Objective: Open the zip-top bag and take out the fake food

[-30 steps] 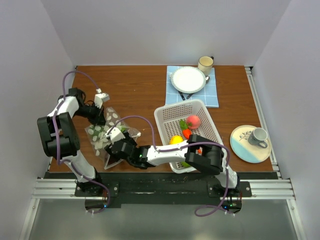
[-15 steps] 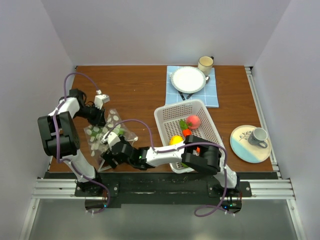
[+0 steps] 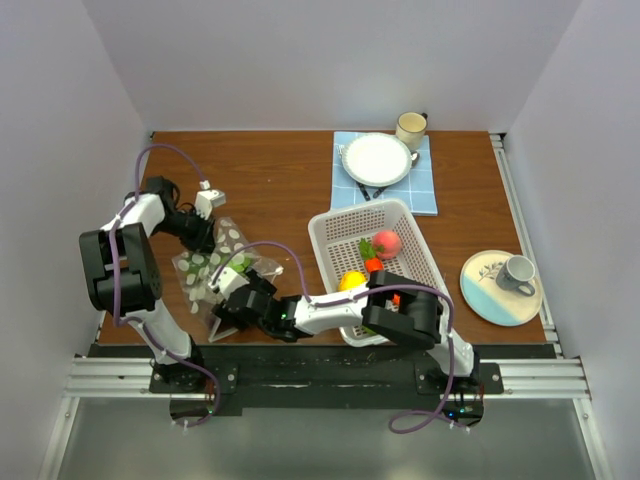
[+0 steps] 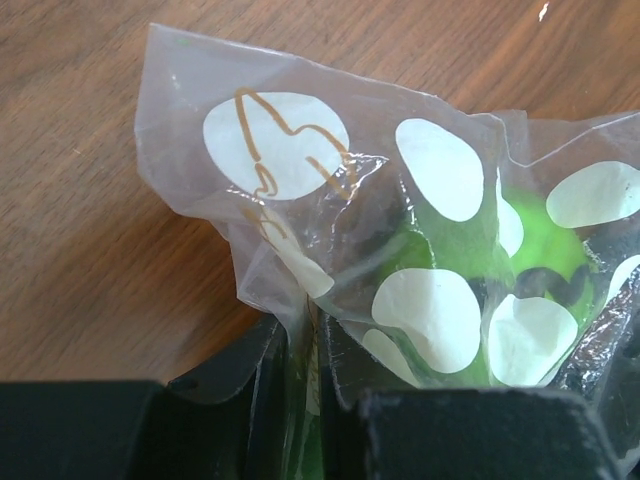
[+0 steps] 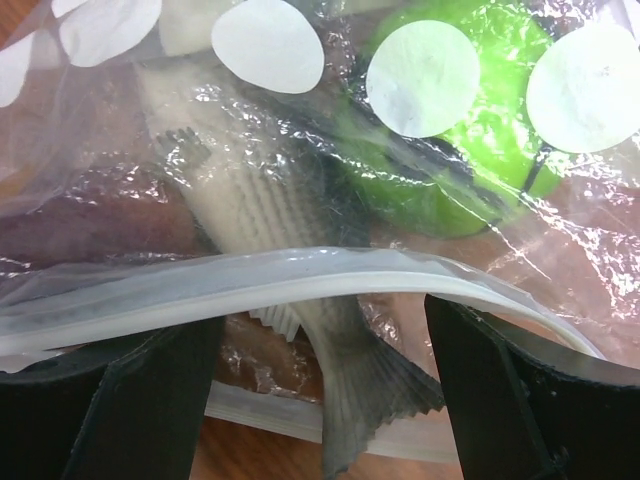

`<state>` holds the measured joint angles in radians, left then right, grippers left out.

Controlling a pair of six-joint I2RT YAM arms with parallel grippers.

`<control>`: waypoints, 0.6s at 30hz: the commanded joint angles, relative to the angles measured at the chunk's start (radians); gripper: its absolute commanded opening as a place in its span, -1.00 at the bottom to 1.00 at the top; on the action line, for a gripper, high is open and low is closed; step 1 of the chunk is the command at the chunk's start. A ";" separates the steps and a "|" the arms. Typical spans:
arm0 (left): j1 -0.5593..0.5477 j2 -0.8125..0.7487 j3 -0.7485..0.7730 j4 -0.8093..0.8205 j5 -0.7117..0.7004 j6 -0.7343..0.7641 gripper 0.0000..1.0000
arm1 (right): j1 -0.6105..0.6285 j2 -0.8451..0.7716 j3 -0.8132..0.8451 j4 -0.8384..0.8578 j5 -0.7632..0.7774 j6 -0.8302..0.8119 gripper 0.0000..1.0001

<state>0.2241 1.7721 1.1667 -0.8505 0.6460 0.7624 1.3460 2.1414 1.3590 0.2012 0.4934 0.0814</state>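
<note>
The zip-top bag (image 3: pixel 212 262) lies at the table's left, clear plastic with white dots. My left gripper (image 3: pixel 202 228) is shut on the bag's far corner; in the left wrist view the plastic (image 4: pixel 300 200) is pinched between the jaws of the left gripper (image 4: pixel 312 375). My right gripper (image 3: pixel 235 292) is open at the bag's mouth, the fingers (image 5: pixel 150 400) wide apart either side of the white zip rim (image 5: pixel 300 275). Inside the bag lie a green apple (image 5: pixel 450 150), a grey fish (image 5: pixel 300 220) with its tail between the fingers, and a dark piece (image 5: pixel 80 225).
A white perforated basket (image 3: pixel 330 222) to the right of the bag holds a pink peach (image 3: pixel 387 243), a yellow pear (image 3: pixel 352 280) and an orange carrot (image 3: pixel 372 266). A plate (image 3: pixel 377 158) on a blue mat and a mug (image 3: pixel 411 127) stand at the back; a saucer with a cup (image 3: pixel 500 285) stands at the right.
My right gripper has come down a little at the bag's mouth. The left gripper has kept its hold on the corner and the bag has shifted slightly.
</note>
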 commanded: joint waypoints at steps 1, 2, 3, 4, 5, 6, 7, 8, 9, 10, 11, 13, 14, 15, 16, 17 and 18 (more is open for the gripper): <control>-0.008 -0.031 0.027 -0.025 0.015 0.021 -0.61 | -0.013 0.025 0.003 0.012 -0.007 -0.022 0.60; -0.008 -0.031 0.027 -0.024 0.015 0.025 -0.61 | -0.015 0.022 -0.007 0.015 -0.022 -0.016 0.54; -0.008 -0.033 0.027 -0.024 0.015 0.026 -0.61 | -0.016 0.017 -0.012 0.017 -0.035 -0.011 0.48; -0.008 -0.031 0.027 -0.022 0.015 0.025 -0.61 | -0.022 0.015 -0.014 0.012 -0.061 0.000 0.29; -0.008 -0.031 0.028 -0.024 0.015 0.023 -0.61 | -0.027 0.014 -0.018 0.007 -0.071 0.007 0.17; -0.008 -0.030 0.030 -0.022 0.015 0.025 -0.62 | -0.036 0.011 -0.020 0.003 -0.082 0.021 -0.04; -0.008 -0.028 0.033 -0.022 0.015 0.025 -0.62 | -0.042 0.008 -0.020 -0.006 -0.105 0.026 -0.13; -0.008 -0.026 0.033 -0.018 0.015 0.018 -0.62 | -0.045 0.003 -0.027 -0.005 -0.108 0.027 -0.21; -0.008 -0.028 0.034 -0.013 0.014 0.014 -0.63 | -0.048 -0.006 -0.032 -0.005 -0.111 0.029 -0.32; -0.008 -0.026 0.039 -0.006 0.011 0.006 -0.63 | -0.048 -0.012 -0.035 -0.008 -0.111 0.027 -0.40; -0.008 -0.020 0.042 0.013 0.006 -0.014 -0.64 | -0.050 -0.020 -0.035 -0.013 -0.116 0.023 -0.48; -0.008 -0.013 0.057 0.034 -0.015 -0.037 -0.69 | -0.054 -0.044 -0.026 -0.043 -0.118 0.014 -0.67; -0.008 -0.002 0.063 0.056 -0.023 -0.057 -0.70 | -0.057 -0.055 -0.015 -0.057 -0.127 0.011 -0.75; -0.008 0.004 0.070 0.063 -0.035 -0.064 -0.72 | -0.064 -0.072 -0.011 -0.071 -0.133 0.012 -0.83; -0.006 0.012 0.080 0.073 -0.042 -0.070 -0.73 | -0.067 -0.110 -0.009 -0.100 -0.142 0.014 -0.85; -0.006 0.024 0.085 0.088 -0.046 -0.081 -0.73 | -0.070 -0.136 -0.009 -0.117 -0.153 0.018 -0.86; -0.006 0.030 0.090 0.094 -0.060 -0.086 -0.75 | -0.076 -0.158 -0.008 -0.138 -0.173 0.030 -0.89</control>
<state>0.2211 1.7756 1.2015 -0.8257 0.6209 0.7246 1.2945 2.1250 1.3437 0.1589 0.3683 0.0921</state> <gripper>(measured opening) 0.139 0.109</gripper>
